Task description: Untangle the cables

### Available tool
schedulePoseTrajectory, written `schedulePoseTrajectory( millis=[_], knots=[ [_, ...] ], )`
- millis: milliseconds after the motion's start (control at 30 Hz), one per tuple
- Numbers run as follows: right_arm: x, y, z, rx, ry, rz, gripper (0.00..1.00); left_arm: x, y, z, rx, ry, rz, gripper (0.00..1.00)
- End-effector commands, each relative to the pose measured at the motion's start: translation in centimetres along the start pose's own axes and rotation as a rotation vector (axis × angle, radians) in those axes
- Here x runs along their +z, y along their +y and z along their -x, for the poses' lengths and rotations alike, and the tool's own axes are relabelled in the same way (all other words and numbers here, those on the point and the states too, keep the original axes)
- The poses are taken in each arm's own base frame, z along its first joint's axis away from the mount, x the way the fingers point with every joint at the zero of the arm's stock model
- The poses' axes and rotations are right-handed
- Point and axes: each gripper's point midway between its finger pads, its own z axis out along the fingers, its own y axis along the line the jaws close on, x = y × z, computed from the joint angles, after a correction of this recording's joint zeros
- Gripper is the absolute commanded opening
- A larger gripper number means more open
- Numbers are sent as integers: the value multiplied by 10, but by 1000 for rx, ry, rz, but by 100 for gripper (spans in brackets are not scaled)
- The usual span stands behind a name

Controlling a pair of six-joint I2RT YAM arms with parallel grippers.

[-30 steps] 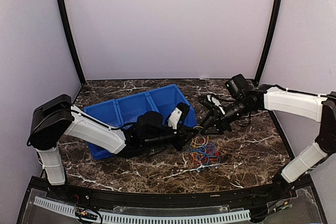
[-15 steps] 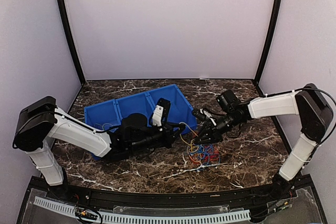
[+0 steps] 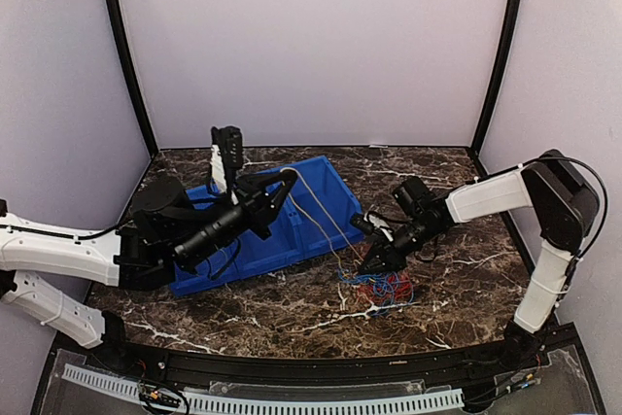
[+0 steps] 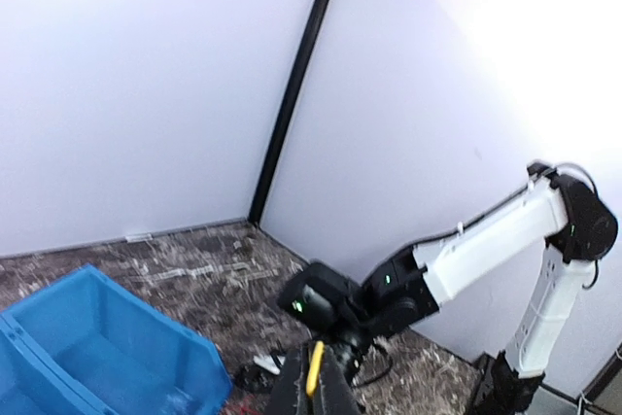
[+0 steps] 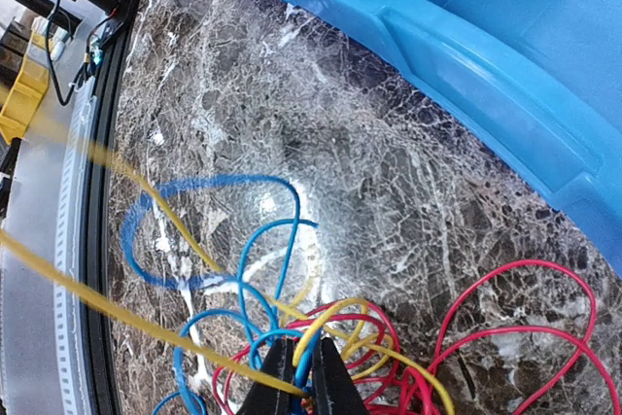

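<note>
The cables (image 3: 381, 286) lie as a red, blue and yellow tangle on the marble table in front of the blue bin. My left gripper (image 3: 285, 181) is raised over the bin and shut on a yellow cable (image 3: 321, 221), which stretches taut down to the tangle. In the left wrist view the yellow cable (image 4: 314, 374) sits between the closed fingers (image 4: 292, 397). My right gripper (image 3: 370, 261) is low at the tangle's left edge. In the right wrist view it (image 5: 302, 388) is shut on blue and yellow strands (image 5: 309, 357), with red loops (image 5: 505, 337) to the right.
A blue bin (image 3: 255, 199) with dividers stands at the left centre of the table; its wall (image 5: 466, 94) is close to the right gripper. The enclosure's white walls and black corner posts (image 3: 498, 55) surround the table. A black rail (image 3: 292, 366) runs along the near edge.
My left gripper has risen and pulled back left over the bin, drawing the yellow cable out taut. My right gripper has moved down onto the tangle.
</note>
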Motion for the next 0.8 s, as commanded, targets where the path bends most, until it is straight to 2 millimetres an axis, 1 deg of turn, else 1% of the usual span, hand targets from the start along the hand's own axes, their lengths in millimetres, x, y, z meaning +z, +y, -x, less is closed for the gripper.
schedulePoseTrajectory(
  millis=[0,33,100,200,333,367,433,467,500,533,567,600,633,667,700,733,767],
  knots=[
    [-2,-11,-5,14,31,-54,9,-37,10,100,94,-214,108,0],
    [-3,-12,-5,12,31,-57,9,-47,11,114,90,-246,114,0],
    [-4,-14,-6,15,34,-63,9,-57,16,125,105,-264,144,0],
    [-5,-17,-6,14,39,-71,8,-62,24,120,115,-237,180,0],
    [-6,-20,-9,19,51,-83,8,-64,28,104,99,-196,173,0],
    [-7,-22,-10,23,54,-85,8,-64,27,103,101,-186,167,0],
    [-7,-24,-14,33,60,-86,8,-68,26,108,103,-187,163,0],
    [-7,-26,-16,40,62,-85,10,-72,25,117,99,-204,160,0],
    [-7,-28,-18,47,65,-85,12,-74,25,120,114,-203,164,0],
    [-6,-29,-20,54,70,-84,14,-79,23,134,111,-228,164,0],
    [-6,-30,-22,60,75,-82,15,-81,24,138,136,-223,174,0],
    [-5,-31,-23,62,78,-80,16,-87,22,155,134,-254,173,0],
    [-5,-32,-24,65,80,-79,16,-90,22,161,161,-255,181,0],
    [-5,-33,-24,66,82,-80,17,-96,19,179,167,-287,182,0],
    [-5,-33,-24,67,83,-81,17,-98,18,186,208,-288,192,0],
    [-5,-34,-25,68,84,-83,19,-104,15,207,213,-319,194,0],
    [-5,-34,-25,69,86,-85,21,-105,15,211,253,-307,205,0]
  ],
)
